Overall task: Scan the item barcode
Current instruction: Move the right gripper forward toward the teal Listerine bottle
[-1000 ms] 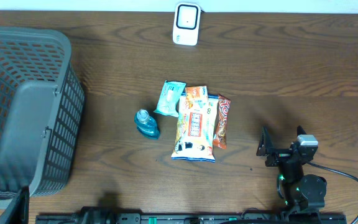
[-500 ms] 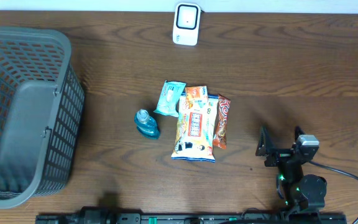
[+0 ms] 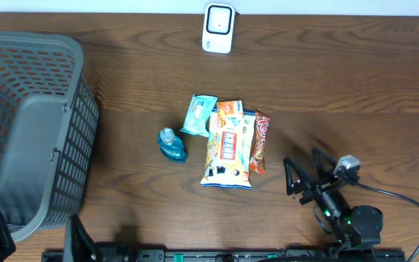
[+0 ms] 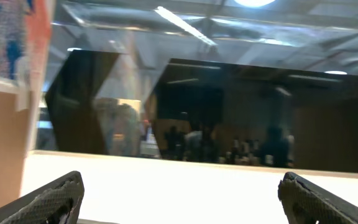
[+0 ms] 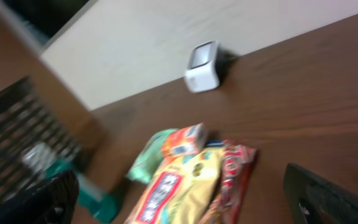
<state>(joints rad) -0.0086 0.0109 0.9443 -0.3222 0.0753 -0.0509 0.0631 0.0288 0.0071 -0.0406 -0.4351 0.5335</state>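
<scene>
The white barcode scanner (image 3: 217, 28) stands at the table's far edge, and it shows upright in the right wrist view too, scanner (image 5: 204, 66). Mid-table lie a yellow snack bag (image 3: 229, 145), a red-brown bar (image 3: 260, 143), a mint packet (image 3: 198, 115) and a teal bottle (image 3: 172, 143). My right gripper (image 3: 308, 171) is open, right of the bar and angled toward the pile, touching nothing. Its camera sees the snack bag (image 5: 173, 186) and bar (image 5: 232, 180) ahead between the fingers. My left gripper (image 3: 36, 240) is open at the bottom left, empty.
A large grey mesh basket (image 3: 86, 124) fills the left side of the table, with the left gripper's fingers at its near corner. The left wrist camera faces a pale wall and dark windows. A black cable trails from the right gripper's camera.
The right gripper has swung left and tilted toward the pile of items. The left gripper's fingers have moved further into the overhead view at the bottom left corner.
</scene>
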